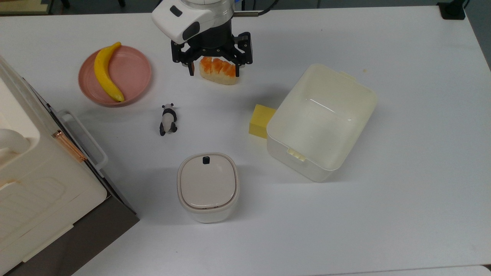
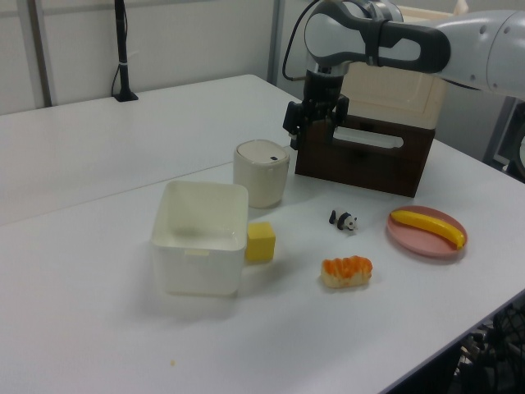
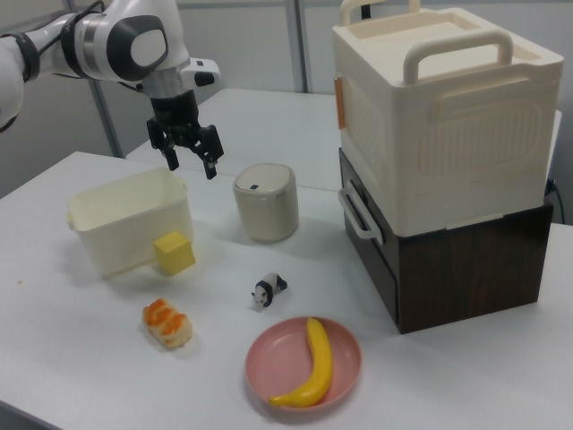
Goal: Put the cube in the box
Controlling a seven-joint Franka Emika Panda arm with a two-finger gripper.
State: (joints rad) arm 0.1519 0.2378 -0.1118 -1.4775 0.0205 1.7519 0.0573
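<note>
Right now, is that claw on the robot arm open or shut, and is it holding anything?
Black two-finger gripper: open, holding nothing, hanging in the air above the table. The small yellow foam cube sits untouched on the table.

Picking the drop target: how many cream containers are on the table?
3: the open box beside the cube, the lidded bin, and the big latched case atop a brown base.
</note>
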